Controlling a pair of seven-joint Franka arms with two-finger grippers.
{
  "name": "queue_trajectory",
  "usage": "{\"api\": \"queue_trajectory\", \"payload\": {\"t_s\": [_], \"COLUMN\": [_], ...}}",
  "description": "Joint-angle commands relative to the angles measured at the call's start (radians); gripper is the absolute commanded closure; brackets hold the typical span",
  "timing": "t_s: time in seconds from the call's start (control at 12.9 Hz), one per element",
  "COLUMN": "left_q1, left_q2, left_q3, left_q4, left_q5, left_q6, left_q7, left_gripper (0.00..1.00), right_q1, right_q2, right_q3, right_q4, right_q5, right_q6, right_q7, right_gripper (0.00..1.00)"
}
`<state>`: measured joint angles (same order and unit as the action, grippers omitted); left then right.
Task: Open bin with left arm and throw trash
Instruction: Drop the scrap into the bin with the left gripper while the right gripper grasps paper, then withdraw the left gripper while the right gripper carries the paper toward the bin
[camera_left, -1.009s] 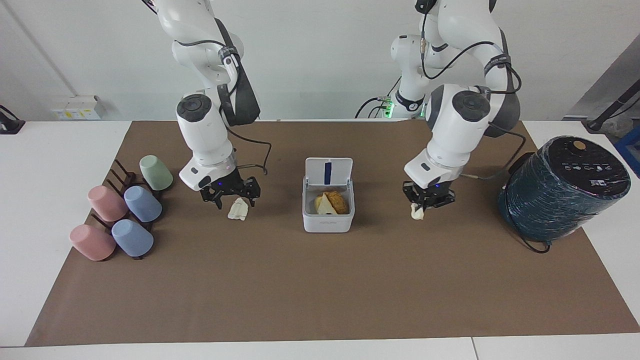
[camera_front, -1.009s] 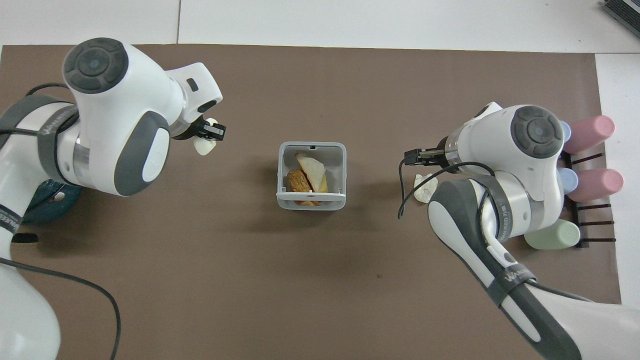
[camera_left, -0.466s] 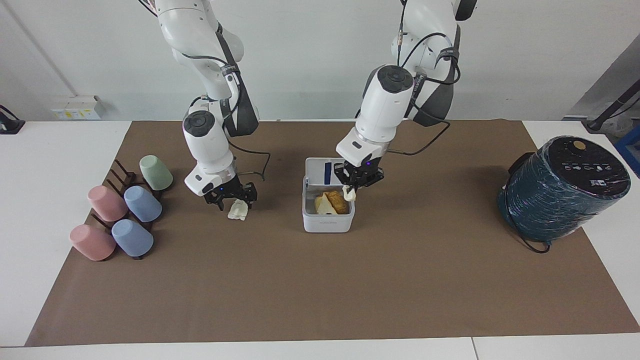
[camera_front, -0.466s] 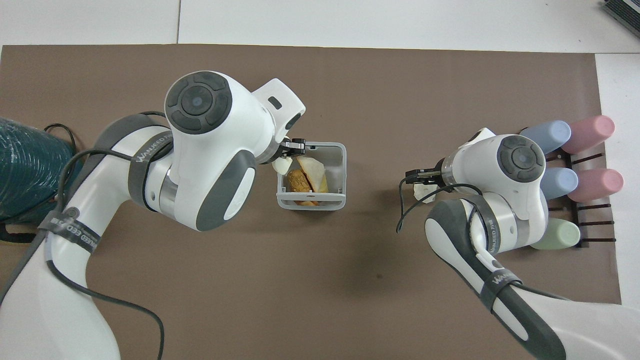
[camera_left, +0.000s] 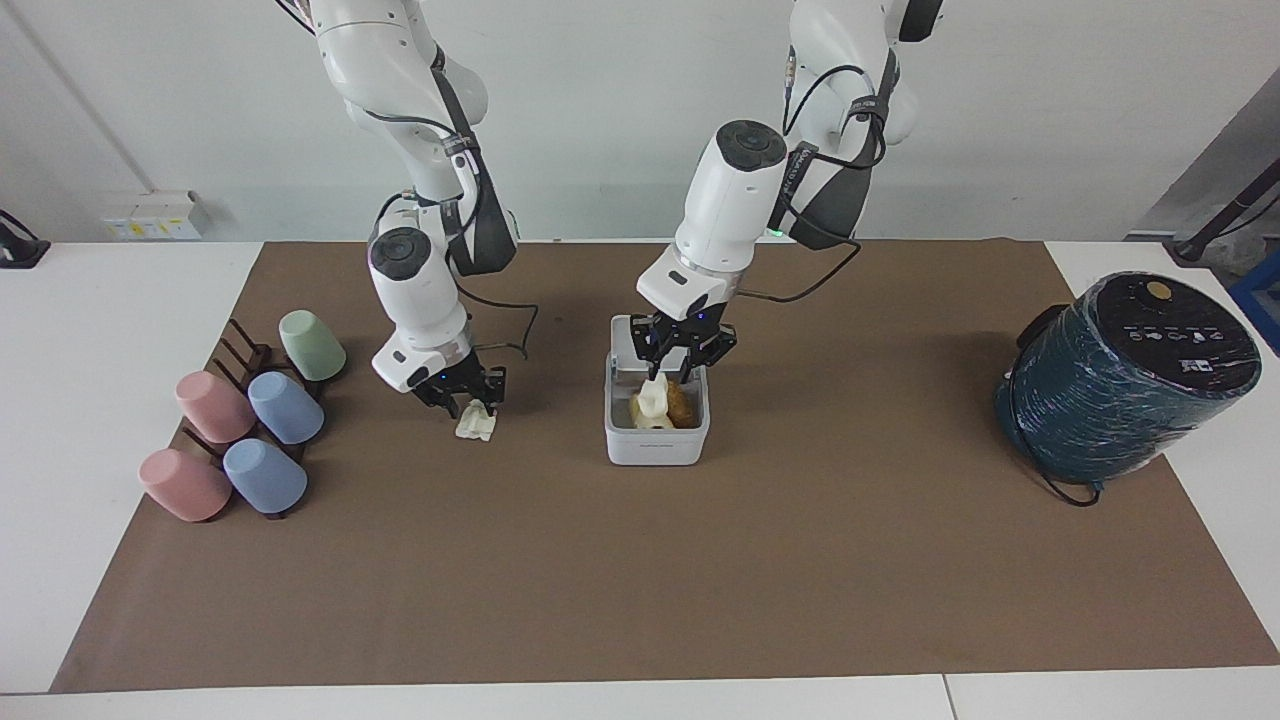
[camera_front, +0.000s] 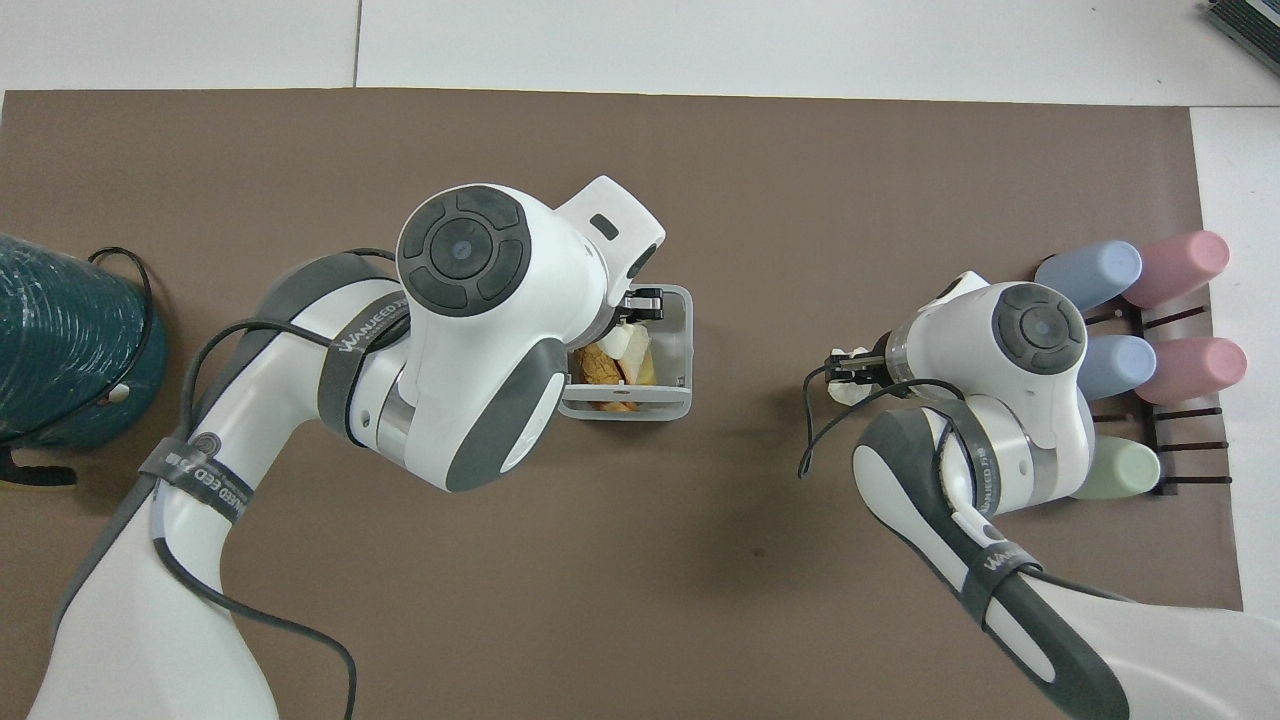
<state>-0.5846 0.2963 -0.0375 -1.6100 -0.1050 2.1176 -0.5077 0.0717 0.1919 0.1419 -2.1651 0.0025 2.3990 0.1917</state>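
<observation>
The left pincer (camera_left: 683, 352) hangs over the open bin (camera_left: 656, 442), its jaws parted, and a cream scrap (camera_left: 653, 398) sits directly beneath its tips among the trash already inside; whether the tips touch it I cannot tell. The right pincer (camera_left: 462, 392) is down at the crumpled scrap (camera_left: 476, 423) on the brown mat (camera_left: 640, 560), toward the right arm's end of the counter (its jaw state I cannot tell). That scrap lies well apart from the bin, level with it, so the right arm is nearer. The mat between them is flat, with cups (camera_left: 285, 407) racked past the scrap.
</observation>
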Motion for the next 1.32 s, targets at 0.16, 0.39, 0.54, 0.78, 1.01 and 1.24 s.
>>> {"api": "queue_trajectory", "payload": {"t_s": [0.16, 0.39, 0.54, 0.78, 1.01, 1.24], "left_q1": [-0.002, 0.084, 0.159, 0.313, 0.434, 0.492], "left_q2": [-0.006, -0.006, -0.012, -0.067, -0.124, -0.169], "left_q3": [0.018, 0.025, 0.027, 0.03, 0.034, 0.036], "left_q4": [0.021, 0.143, 0.212, 0.217, 0.217, 0.216], "left_q5": [-0.015, -0.009, -0.009, -0.012, 0.001, 0.091], "left_q6": [-0.013, -0.212, -0.328, -0.464, -0.591, -0.677], "left_q7": [-0.005, 0.02, 0.113, 0.329, 0.481, 0.602], "left_gripper": [0.08, 0.09, 0.09, 0.09, 0.09, 0.09], "right_q1": [-0.009, -0.006, -0.007, -0.004, 0.052, 0.155], "right_q2": [-0.003, -0.006, -0.041, -0.052, -0.04, -0.029], "right_q3": [0.01, 0.01, 0.01, 0.016, 0.019, 0.019], "right_q4": [-0.018, 0.011, 0.082, 0.261, 0.404, 0.444], "right_q5": [-0.019, -0.019, -0.019, -0.016, 0.001, 0.036], "right_q6": [0.045, 0.017, -0.088, -0.266, -0.365, -0.339], "right_q7": [-0.006, -0.006, -0.002, 0.028, 0.086, 0.225], "right_gripper": [1.0, 1.0, 1.0, 1.0, 1.0, 1.0]}}
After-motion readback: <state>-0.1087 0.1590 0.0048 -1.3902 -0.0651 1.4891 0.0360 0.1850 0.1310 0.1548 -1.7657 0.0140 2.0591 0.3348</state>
